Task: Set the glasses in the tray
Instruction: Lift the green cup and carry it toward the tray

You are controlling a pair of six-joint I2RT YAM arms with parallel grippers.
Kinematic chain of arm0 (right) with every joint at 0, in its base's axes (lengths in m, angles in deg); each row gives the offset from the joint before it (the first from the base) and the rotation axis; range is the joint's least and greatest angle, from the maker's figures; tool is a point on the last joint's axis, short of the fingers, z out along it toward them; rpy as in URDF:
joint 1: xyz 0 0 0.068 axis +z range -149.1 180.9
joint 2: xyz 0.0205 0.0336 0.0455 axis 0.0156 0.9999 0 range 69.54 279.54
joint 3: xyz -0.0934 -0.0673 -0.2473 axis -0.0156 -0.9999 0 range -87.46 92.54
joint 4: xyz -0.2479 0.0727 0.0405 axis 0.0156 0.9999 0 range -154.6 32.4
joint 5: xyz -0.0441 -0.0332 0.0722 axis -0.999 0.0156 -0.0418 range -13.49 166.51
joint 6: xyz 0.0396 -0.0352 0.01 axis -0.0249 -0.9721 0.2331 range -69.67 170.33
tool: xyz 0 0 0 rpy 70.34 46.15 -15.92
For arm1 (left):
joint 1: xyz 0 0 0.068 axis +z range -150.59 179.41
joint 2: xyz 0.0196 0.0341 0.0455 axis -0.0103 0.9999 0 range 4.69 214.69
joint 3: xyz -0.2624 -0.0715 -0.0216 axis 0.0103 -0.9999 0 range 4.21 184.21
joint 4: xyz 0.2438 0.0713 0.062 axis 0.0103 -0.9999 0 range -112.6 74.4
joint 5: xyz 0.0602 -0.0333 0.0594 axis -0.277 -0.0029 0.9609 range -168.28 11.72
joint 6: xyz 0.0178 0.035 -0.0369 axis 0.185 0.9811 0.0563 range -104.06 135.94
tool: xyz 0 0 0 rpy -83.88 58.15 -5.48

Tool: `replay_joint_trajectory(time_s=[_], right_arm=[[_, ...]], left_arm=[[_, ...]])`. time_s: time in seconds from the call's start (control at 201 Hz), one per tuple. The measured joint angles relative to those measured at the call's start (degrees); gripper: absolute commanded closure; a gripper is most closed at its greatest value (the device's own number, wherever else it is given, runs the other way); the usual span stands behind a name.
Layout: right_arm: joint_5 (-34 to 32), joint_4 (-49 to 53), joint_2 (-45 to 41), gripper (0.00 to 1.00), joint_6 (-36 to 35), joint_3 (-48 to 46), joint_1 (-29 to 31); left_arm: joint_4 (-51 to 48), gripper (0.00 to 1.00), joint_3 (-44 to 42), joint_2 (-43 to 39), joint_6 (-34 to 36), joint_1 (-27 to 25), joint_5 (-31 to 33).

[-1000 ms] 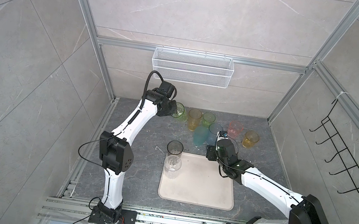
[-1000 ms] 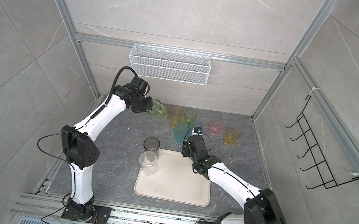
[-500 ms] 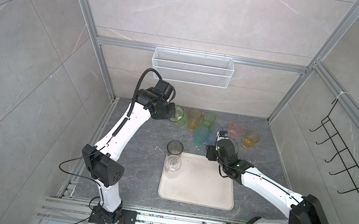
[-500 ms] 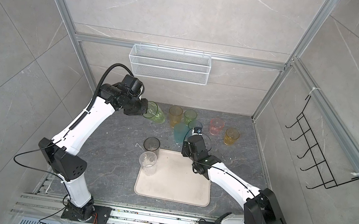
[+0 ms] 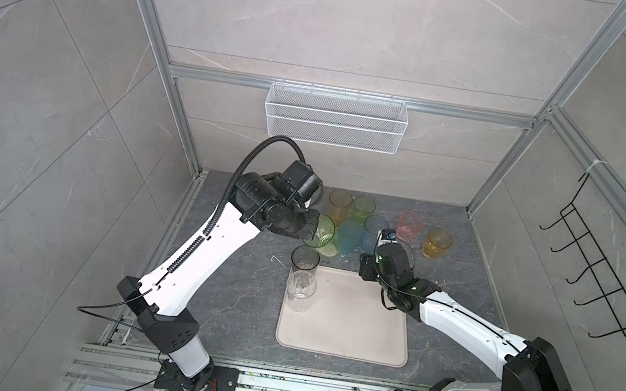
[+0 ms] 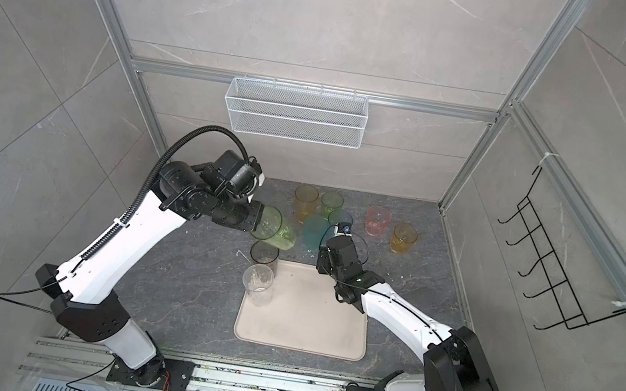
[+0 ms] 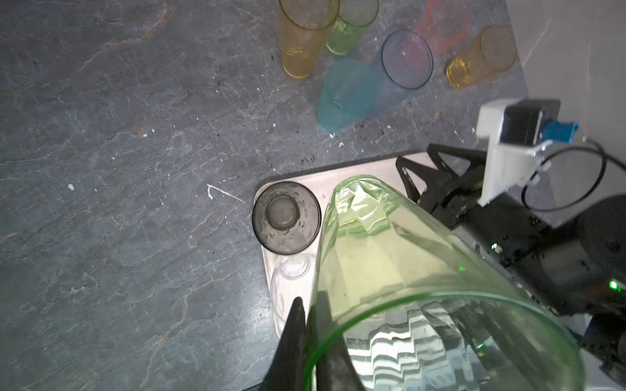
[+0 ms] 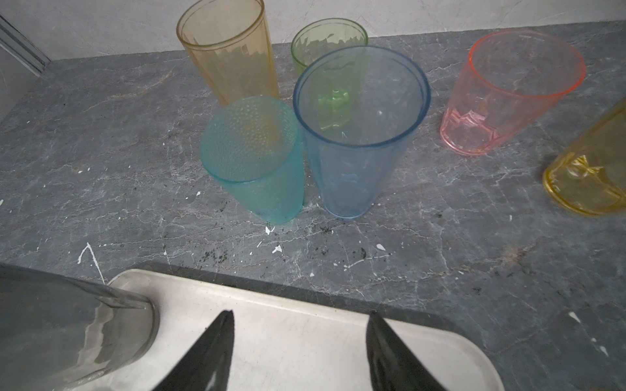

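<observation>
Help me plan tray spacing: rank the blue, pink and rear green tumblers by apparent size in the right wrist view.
1. blue tumbler, nearest.
2. pink tumbler.
3. green tumbler, farthest and partly hidden, so unsure.

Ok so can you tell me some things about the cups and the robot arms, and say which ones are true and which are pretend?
1. The left end effector holds a green glass. True.
2. Three glasses stand in the tray. False: only two do, the smoky grey glass and the clear glass.
3. The right end effector is open and holds nothing. True.
4. The pink glass is in the tray. False: it stands on the table, beyond the tray.
</observation>
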Motion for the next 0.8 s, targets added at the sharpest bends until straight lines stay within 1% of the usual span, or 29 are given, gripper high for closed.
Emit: replay_joint_trajectory(time_s=[0.194,0.423,0.617,0.802], right_arm=[[-0.02,0.0,-0.02,0.36,0.0,0.0,0.0],[-0.04,0.0,0.0,0.36,0.0,0.0,0.0],[-0.02,0.0,0.0,0.36,-0.02,0.0,0.0],[-0.17,0.0,0.0,0.36,-0.02,0.0,0.0]], left_arm=[[-4.83,1.0,-1.2,-3.04,-1.44,-8.2,3.1],[-9.29,1.0,-3.93,-6.21,-4.9,-14.14,4.98],[-9.29,1.0,-8.85,-7.69,-8.04,-17.53,5.01],[-9.29,1.0,-13.86,-8.76,-9.94,-18.51,4.81]])
